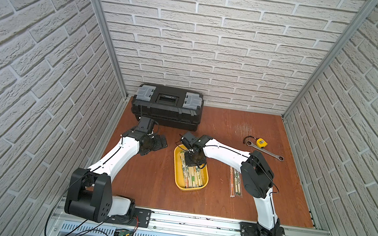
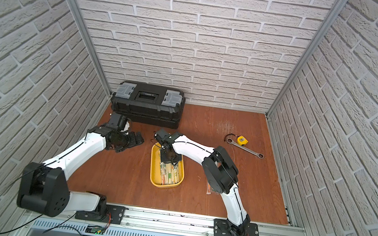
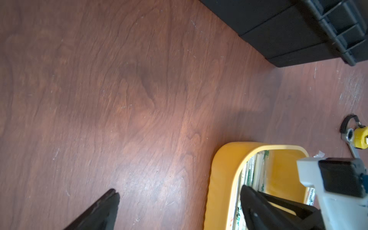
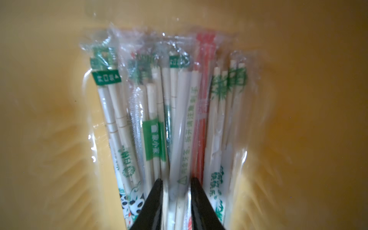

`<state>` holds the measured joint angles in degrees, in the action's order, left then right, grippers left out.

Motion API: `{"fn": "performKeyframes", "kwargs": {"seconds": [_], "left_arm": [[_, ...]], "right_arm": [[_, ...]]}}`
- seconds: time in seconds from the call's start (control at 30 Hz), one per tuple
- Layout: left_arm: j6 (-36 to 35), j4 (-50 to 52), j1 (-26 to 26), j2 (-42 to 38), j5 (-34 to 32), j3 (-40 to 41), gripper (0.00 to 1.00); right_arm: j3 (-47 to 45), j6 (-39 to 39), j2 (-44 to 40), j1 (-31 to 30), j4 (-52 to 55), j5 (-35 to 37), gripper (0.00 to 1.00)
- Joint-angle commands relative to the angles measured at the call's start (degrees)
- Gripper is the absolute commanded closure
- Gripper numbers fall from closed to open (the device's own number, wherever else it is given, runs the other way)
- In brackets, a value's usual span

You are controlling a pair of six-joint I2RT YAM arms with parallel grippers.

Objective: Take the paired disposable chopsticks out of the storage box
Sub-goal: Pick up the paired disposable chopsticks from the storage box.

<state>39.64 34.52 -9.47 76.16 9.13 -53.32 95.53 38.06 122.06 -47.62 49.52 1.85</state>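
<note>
Right gripper [image 4: 176,182] astride one chopstick pair [image 4: 180,127]; both inside storage box [image 4: 308,119]

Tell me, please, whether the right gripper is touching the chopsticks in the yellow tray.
Touching. The right wrist view shows the right gripper pressing the chopsticks from both sides.
</note>
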Motion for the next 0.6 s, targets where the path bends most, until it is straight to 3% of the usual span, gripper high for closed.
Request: {"fn": "performKeyframes", "kwargs": {"seconds": [0.0, 0.57], "left_arm": [[-0.5, -0.8, 0.3, 0.3, 0.3, 0.0, 0.02], [-0.4, -0.6, 0.3, 0.0, 0.3, -0.1, 0.02]], "right_arm": [[0.2, -0.6, 0.5, 0.2, -0.5, 0.0, 0.76], [-0.3, -0.2, -5.9, 0.3, -0.2, 0.3, 0.91]]}}
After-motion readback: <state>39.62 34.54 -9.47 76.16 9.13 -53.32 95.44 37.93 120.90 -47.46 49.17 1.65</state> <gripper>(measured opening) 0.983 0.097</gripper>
